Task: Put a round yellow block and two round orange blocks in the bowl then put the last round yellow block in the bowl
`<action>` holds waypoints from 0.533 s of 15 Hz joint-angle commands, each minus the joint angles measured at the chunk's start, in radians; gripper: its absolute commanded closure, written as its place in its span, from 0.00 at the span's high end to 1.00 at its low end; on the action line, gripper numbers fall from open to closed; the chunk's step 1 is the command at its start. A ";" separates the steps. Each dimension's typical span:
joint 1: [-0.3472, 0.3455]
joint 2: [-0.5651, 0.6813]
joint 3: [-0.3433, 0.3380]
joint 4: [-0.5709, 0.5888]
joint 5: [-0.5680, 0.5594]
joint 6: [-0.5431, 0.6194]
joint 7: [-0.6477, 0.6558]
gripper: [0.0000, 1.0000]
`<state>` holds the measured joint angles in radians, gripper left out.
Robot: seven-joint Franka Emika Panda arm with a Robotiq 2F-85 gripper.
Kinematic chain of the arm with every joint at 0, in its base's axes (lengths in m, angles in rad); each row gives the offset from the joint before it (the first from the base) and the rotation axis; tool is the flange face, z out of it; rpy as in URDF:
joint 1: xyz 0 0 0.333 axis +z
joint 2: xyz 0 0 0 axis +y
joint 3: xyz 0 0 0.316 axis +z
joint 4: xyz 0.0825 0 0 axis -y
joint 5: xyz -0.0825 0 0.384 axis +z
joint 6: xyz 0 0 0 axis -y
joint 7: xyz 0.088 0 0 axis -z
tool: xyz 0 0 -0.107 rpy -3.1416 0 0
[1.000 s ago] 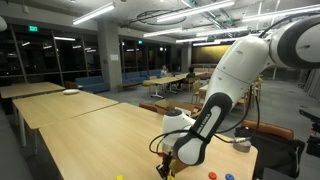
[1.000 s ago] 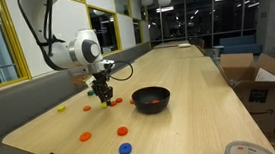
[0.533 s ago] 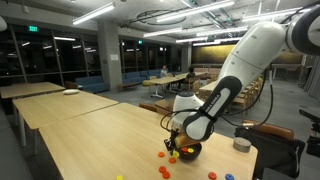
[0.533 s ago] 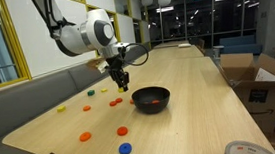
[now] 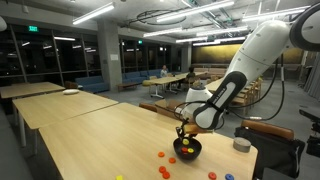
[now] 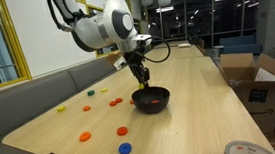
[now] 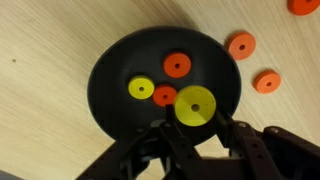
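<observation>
My claw (image 7: 197, 130) hangs straight over the black bowl (image 7: 108, 72). Its fingers (image 7: 160, 138) are drawn in to a narrow gap, and the held yellow block (image 7: 196, 106) is pinched between their tips. The block's flat face is turned to the wrist camera, and it looks larger than the pieces below it. In the wrist view it covers the bowl's floor at about 4 o'clock from the centre. Three pieces lie in the bowl: the first orange block (image 7: 177, 65) at 12 o'clock, the second orange block (image 7: 164, 96) almost at the centre, and the small yellow block (image 7: 141, 89) at 9 o'clock, edge to edge with the second orange block. On the wooden table (image 7: 40, 40), outside the rim, the near orange disc (image 7: 241, 45) lies at 2 o'clock just beside the bowl. The side orange disc (image 7: 266, 81) lies at 3 o'clock, and the corner orange disc (image 7: 303, 6) lies farther out at 2 o'clock, cut by the frame. In both exterior views my claw (image 6: 142, 79) (image 5: 183, 130) points down just above the bowl (image 6: 138, 102) (image 5: 192, 153) and is apart from it. The held block can be made out there.
</observation>
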<state>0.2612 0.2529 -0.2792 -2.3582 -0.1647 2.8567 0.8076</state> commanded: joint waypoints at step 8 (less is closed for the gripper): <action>-0.103 -0.017 0.035 -0.008 0.022 -0.020 -0.009 1.00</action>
<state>0.1704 0.2679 -0.2554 -2.3590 -0.1448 2.8536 0.8059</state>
